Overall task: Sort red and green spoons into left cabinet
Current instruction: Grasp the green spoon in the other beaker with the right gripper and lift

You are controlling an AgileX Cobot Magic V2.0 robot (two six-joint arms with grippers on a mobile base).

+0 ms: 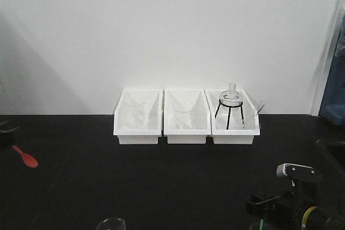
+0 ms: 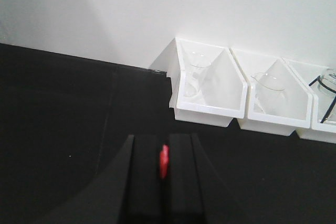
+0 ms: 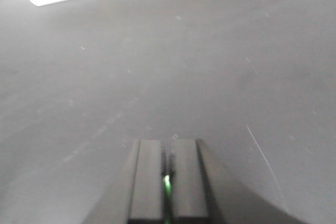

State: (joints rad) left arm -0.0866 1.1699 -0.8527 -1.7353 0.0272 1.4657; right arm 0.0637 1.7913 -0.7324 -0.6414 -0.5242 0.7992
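The left gripper [image 2: 164,141] is clenched on the red spoon [image 2: 164,161]: in the left wrist view its two dark fingers [image 2: 147,182] press together with a strip of red squeezed between them. In the front view that spoon shows at the far left edge of the scene, its small oval bowl slanting down and to the right from the gripper, over the black table [image 1: 161,187]; whether the bowl touches the surface cannot be told. The right gripper [image 3: 167,148] is likewise clamped, with a thin sliver of the green spoon [image 3: 167,182] showing in the narrow slit between its fingers; it sits at the near right of the scene, and the right wrist view past it is blurred grey. Farther out, three white bins stand side by side, touching, against the white wall [image 1: 161,25] at the far middle of the table. The left bin [image 1: 137,134] holds a clear beaker [image 1: 133,112], the middle bin [image 1: 187,136] another beaker [image 1: 183,115], and the right bin [image 1: 233,137] a glass flask on a black wire stand [image 1: 232,103]. A clear glass rim [image 1: 110,223] pokes in at the near edge.
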